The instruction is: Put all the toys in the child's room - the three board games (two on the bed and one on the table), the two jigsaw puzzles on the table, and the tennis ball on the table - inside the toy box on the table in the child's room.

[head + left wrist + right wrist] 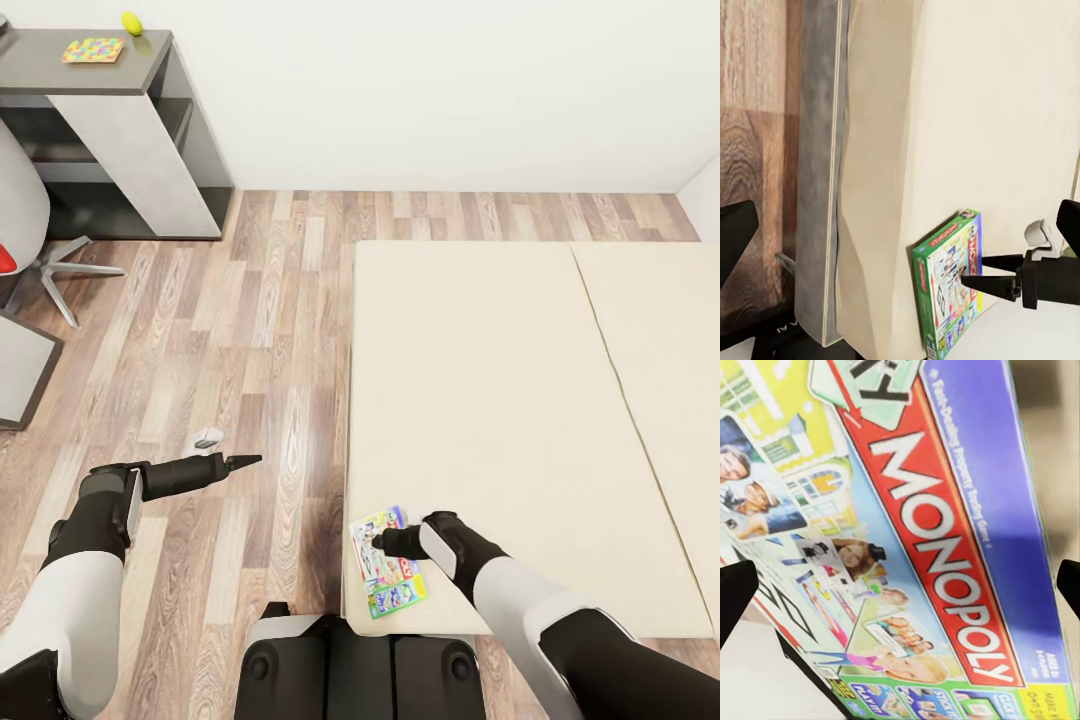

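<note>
Monopoly box lies on bed beneath right jaws.

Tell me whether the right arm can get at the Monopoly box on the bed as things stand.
Probably yes: the right gripper hangs directly above the Monopoly box at the bed corner, nothing lies between them.

"MONOPOLY" is printed in white on a red band across the board game box; smaller lettering beside it reads "Fast-Dealing Property Trading Game".
</note>
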Tool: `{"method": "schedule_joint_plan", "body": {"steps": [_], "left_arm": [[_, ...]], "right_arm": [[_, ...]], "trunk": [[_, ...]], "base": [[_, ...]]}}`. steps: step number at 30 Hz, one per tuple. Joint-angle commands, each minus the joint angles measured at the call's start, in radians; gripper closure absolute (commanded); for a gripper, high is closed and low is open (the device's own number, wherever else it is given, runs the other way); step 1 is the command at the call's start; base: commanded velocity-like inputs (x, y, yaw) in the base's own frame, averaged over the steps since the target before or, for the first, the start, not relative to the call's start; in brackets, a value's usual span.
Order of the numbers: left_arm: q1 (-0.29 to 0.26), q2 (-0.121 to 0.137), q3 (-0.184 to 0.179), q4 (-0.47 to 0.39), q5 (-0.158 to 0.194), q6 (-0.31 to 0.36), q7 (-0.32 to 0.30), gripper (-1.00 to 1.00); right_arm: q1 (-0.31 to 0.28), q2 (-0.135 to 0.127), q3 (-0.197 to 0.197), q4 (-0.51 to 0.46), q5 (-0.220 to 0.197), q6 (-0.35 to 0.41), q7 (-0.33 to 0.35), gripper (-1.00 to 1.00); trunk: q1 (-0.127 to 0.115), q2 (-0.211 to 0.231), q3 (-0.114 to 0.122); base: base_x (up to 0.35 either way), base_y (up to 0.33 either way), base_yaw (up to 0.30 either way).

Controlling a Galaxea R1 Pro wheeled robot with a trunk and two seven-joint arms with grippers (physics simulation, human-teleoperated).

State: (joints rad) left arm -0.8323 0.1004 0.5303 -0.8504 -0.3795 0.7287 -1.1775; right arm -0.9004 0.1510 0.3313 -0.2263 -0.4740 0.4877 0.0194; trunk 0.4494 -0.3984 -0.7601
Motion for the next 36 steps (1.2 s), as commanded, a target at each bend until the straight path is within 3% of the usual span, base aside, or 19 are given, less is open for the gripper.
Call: {"method": "schedule_joint_plan", "body": {"steps": [1,36], "left_arm": [[-0.001,-0.001,0.004,-0.001,-0.010,0.008,-0.010,-1.00],[-0.001,-0.001,0.004,-0.001,-0.011,0.010,-0.004,-1.00]], "right_arm": [[-0.001,0.000,0.003,-0.001,0.002,0.005,0.002,-1.00],[-0.001,0.001,0.007,-0.001,0.003,-0.005,0.004,-1.00]], "trunk": [[0.001,-0.002,-0.001],[0.001,-0.002,-0.001]], "base": [[0.000,0.000,0.000],[0.000,0.041,0.000]]}}
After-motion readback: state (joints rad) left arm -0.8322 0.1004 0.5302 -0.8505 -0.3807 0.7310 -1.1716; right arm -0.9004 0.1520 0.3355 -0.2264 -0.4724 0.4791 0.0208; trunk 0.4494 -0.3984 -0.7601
